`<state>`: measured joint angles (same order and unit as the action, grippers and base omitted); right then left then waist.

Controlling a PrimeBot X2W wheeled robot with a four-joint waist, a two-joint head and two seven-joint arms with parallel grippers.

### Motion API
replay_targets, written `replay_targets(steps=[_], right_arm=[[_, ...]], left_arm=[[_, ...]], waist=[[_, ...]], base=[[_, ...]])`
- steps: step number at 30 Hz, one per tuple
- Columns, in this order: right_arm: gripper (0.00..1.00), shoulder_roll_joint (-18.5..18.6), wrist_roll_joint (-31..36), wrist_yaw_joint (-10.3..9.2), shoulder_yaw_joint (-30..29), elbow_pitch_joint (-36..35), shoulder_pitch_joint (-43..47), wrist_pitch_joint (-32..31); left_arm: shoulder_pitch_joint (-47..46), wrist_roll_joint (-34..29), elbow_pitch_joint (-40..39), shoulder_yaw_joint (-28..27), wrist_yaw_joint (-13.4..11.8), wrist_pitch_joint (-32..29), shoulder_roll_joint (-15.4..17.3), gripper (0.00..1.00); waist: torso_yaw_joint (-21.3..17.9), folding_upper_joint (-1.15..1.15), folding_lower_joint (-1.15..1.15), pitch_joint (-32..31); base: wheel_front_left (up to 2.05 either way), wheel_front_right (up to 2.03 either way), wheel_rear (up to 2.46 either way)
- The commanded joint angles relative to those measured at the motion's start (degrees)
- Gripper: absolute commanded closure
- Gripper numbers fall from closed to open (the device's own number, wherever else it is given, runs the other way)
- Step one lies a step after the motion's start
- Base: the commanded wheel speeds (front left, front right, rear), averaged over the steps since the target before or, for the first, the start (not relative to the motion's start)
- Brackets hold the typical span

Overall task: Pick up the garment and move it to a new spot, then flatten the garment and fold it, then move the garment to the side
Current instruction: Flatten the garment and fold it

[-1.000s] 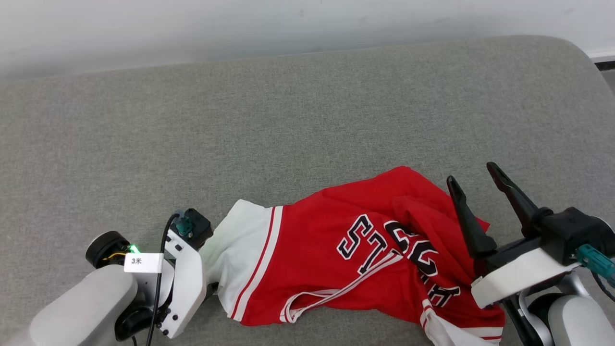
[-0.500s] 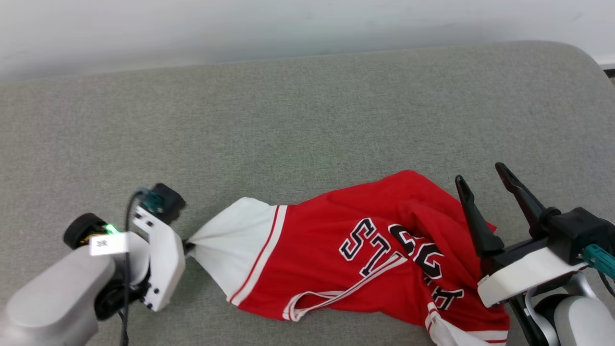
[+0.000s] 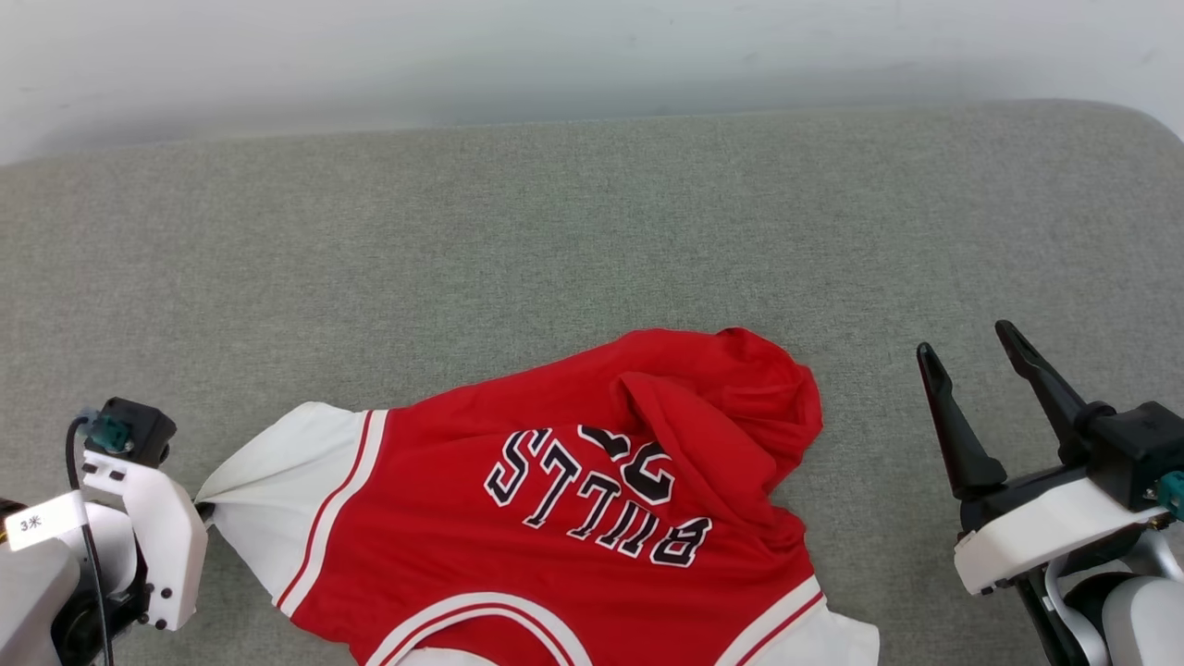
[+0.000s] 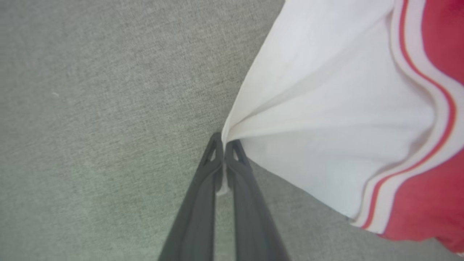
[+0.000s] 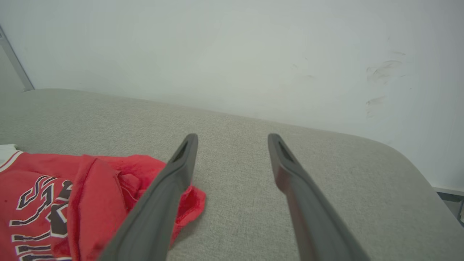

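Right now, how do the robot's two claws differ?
The left gripper is shut, pinching the garment by its white sleeve; the right gripper is open and holds nothing. The left touches cloth; the right hangs beside the garment, apart from it. Both have two long dark fingers.

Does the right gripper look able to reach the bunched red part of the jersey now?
Probably yes: the right gripper is open beside the jersey, with only bare grey cushion between.

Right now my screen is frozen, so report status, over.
Left hand shut on shirt, white sleeve. Right hand open, off the shirt. Shirt rumpled on grey cushion. No obstacles seen.
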<state>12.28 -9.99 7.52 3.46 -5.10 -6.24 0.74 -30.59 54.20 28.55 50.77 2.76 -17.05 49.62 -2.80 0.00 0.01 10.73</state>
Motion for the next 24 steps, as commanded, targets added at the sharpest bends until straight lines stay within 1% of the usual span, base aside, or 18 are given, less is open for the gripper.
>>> replay_targets(steps=[1, 3, 4, 5, 7, 9, 10, 14, 16, 19, 21, 24], right_arm=[[0.0, 0.4, 0.3, -0.07, 0.0, 0.1, 0.6, -0.4], [0.0, 0.7, -0.2, -0.07, 0.4, 0.3, 0.9, -1.1], [0.0, 0.9, -0.3, -0.07, 0.5, 0.2, 1.0, -1.3], [0.0, 1.2, -0.6, -0.07, 0.6, 0.1, 1.0, -1.7], [0.0, 1.8, -0.9, -0.07, 0.8, -0.3, 1.0, -2.3], [0.0, 2.4, -1.2, -0.07, 0.9, -0.8, 1.1, -2.9], [0.0, 2.4, -1.2, -0.07, 0.9, -0.8, 1.1, -2.9], [0.0, 4.3, -2.8, -0.07, 2.4, -2.4, 2.3, -6.0], [0.0, 5.8, -4.2, -0.07, 3.5, -3.9, 3.1, -8.3], [0.0, 8.9, -6.0, -0.08, 5.6, -6.6, 4.3, -12.0], [0.0, 10.9, -7.3, -0.07, 6.8, -8.4, 4.7, -14.5], [0.0, 13.6, -9.5, -0.07, 8.9, -10.6, 4.4, -18.9]], left_arm=[[0.7, 0.0, 1.4, 0.1, 0.1, 0.5, -0.6, 1.0], [0.6, -0.4, 2.5, 0.0, -0.2, 2.0, -1.5, 1.0], [0.3, -1.0, 2.9, -0.1, -0.6, 3.2, -1.9, 0.4], [0.1, -1.1, 3.2, -0.3, -1.0, 4.2, -2.5, 0.0], [-0.4, -2.4, 3.5, -0.5, -1.7, 6.8, -3.1, 0.0], [-0.6, -2.9, 3.0, -1.3, -3.2, 10.4, -3.8, 0.0], [-0.6, -2.9, 3.0, -1.3, -3.2, 10.4, -3.8, 0.0], [1.1, -4.8, 0.5, -3.3, -7.7, 18.6, -4.1, 0.0], [2.4, -4.9, -1.8, -4.7, -10.5, 22.8, -4.1, 0.0], [5.6, -5.3, -5.6, -6.9, -15.5, 28.3, -3.8, 0.0], [8.1, -5.7, -8.4, -8.5, -19.2, 30.5, -3.7, 0.0], [12.3, -7.1, -13.6, -11.8, -24.6, 32.0, -3.9, 0.0]], waist=[[0.2, 0.0, -0.01, -0.2], [0.5, 0.0, -0.01, -0.5], [0.6, 0.0, -0.01, -0.7], [0.8, 0.0, -0.01, -1.1], [1.0, 0.0, -0.01, -1.8], [1.3, 0.0, -0.01, -2.7], [1.3, 0.0, -0.01, -2.7], [1.8, 0.0, -0.01, -4.3], [2.2, 0.0, -0.01, -4.9], [2.7, 0.0, -0.01, -5.6], [2.9, 0.0, -0.01, -5.8], [3.4, 0.0, -0.01, -6.1]], base=[[0.0, 0.0, 0.0], [0.0, 0.0, 0.0], [0.0, 0.0, 0.0], [0.0, 0.0, 0.0], [0.0, 0.0, 0.0], [0.0, 0.0, 0.0], [0.0, 0.0, 0.0], [0.0, 0.0, 0.0], [0.0, 0.0, 0.0], [0.0, 0.0, 0.0], [0.0, 0.0, 0.0], [0.0, 0.0, 0.0]])
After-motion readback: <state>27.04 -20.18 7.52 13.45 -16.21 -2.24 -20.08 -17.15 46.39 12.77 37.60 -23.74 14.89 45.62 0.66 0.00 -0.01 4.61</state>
